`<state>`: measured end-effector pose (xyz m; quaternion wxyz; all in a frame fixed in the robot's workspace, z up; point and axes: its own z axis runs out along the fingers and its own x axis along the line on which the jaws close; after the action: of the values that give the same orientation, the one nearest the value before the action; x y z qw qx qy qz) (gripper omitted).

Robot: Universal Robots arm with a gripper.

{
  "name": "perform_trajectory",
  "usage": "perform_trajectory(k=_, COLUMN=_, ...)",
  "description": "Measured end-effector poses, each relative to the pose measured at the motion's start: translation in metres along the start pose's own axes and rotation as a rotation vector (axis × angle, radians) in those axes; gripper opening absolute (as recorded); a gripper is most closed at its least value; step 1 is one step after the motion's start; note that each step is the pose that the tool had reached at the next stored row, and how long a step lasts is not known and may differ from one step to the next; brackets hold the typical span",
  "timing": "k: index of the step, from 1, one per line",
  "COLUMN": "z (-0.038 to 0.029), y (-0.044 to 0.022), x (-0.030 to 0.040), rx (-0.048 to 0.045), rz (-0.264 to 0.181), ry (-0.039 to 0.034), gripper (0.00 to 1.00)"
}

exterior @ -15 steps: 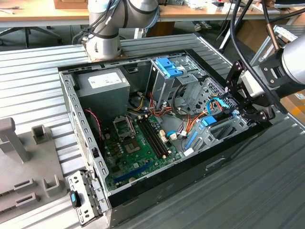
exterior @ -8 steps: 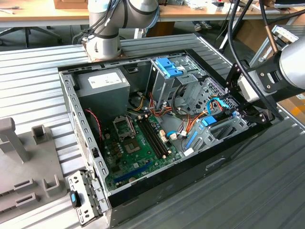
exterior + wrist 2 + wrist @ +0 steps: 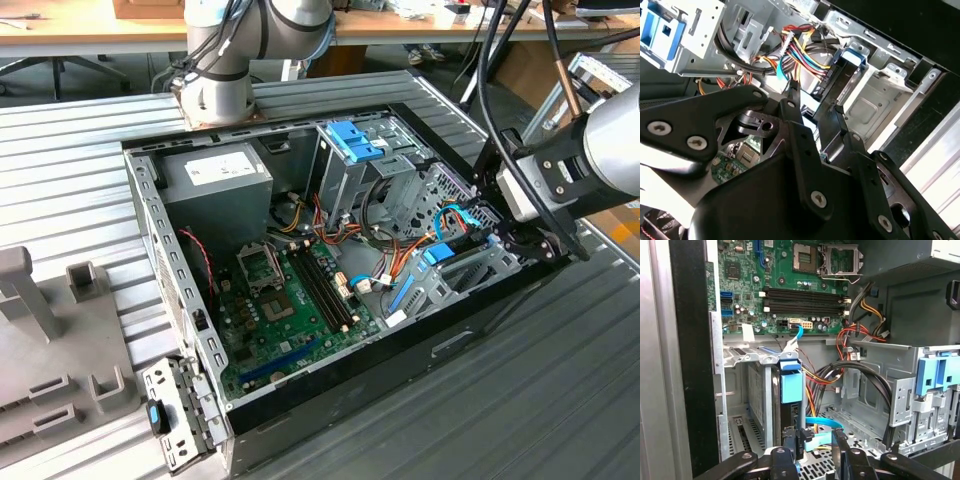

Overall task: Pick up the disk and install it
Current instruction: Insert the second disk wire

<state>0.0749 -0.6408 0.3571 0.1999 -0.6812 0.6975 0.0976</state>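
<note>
The pincer [image 3: 816, 442] seemed part open at the disk [image 3: 785, 405], standing on edge in the bay [image 3: 752, 395] by the case wall, where the loose cables [image 3: 840, 372] beside it might have snagged.

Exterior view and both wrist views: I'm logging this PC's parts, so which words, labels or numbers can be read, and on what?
No text can be read.
On the white sticker of the power-supply box: dark print, too small to read.
On the motherboard: white markings, too small to read.
On the white tag at the board's edge: nothing legible.
</note>
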Motion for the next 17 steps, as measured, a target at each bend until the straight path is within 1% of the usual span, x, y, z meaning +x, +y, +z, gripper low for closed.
perform_trajectory(k=2, z=0.0005, y=0.0011, x=0.0004, rx=0.0012, rz=-0.001, ry=-0.0005, gripper=0.42)
perform_trajectory(k=3, z=0.0018, y=0.0032, x=0.0011, rx=0.0026, rz=-0.001, ry=-0.0011, gripper=0.42)
perform_trajectory(k=5, z=0.0039, y=0.0041, x=0.0019, rx=0.0031, rz=-0.001, ry=-0.002, gripper=0.42)
perform_trajectory(k=6, z=0.0061, y=0.0043, x=0.0008, rx=0.0029, rz=-0.002, ry=-0.0021, gripper=0.42)
perform_trajectory(k=7, z=0.0091, y=0.0047, x=-0.0018, rx=0.0027, rz=-0.002, ry=-0.0024, gripper=0.42)
perform_trajectory(k=8, z=0.0107, y=0.0048, x=-0.0025, rx=0.0026, rz=-0.003, ry=-0.0025, gripper=0.42)
perform_trajectory(k=16, z=0.0113, y=0.0043, x=-0.003, rx=0.0024, rz=-0.003, ry=-0.0025, gripper=0.42)
perform_trajectory(k=17, z=0.0113, y=0.0043, x=-0.003, rx=0.0024, rz=-0.003, ry=-0.0025, gripper=0.34)
